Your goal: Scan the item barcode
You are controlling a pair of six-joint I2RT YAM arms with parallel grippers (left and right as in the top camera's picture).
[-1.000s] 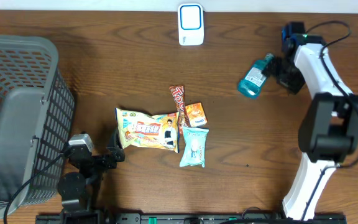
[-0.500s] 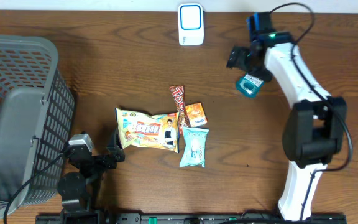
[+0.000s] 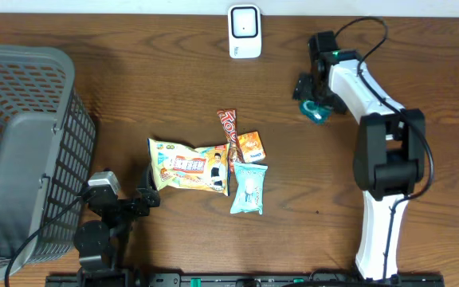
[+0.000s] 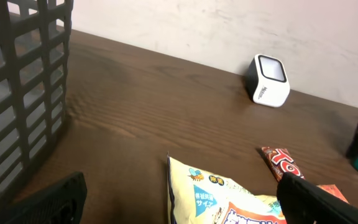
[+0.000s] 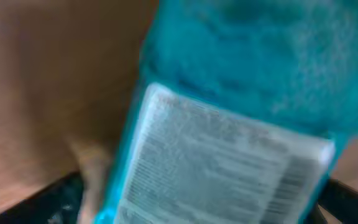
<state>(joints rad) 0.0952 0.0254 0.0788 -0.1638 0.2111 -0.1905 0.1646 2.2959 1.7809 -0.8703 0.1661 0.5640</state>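
A teal bottle (image 3: 316,111) lies at the back right of the table, with my right gripper (image 3: 312,94) open over it. In the right wrist view the bottle (image 5: 229,143) fills the frame, blurred, its white printed label with a barcode facing the camera between the dark fingertips (image 5: 64,199). The white scanner (image 3: 245,30) stands at the table's back edge, left of the bottle, and shows in the left wrist view (image 4: 271,81) too. My left gripper (image 3: 144,198) rests open near the front left, nothing between its fingers (image 4: 58,199).
A grey mesh basket (image 3: 22,143) takes up the left side. In the middle lie a yellow snack bag (image 3: 190,167), a red chocolate bar (image 3: 228,127), a small orange box (image 3: 252,147) and a light blue packet (image 3: 248,189).
The right arm has moved leftward over the teal bottle, which has stayed almost in place. The left arm has not moved.
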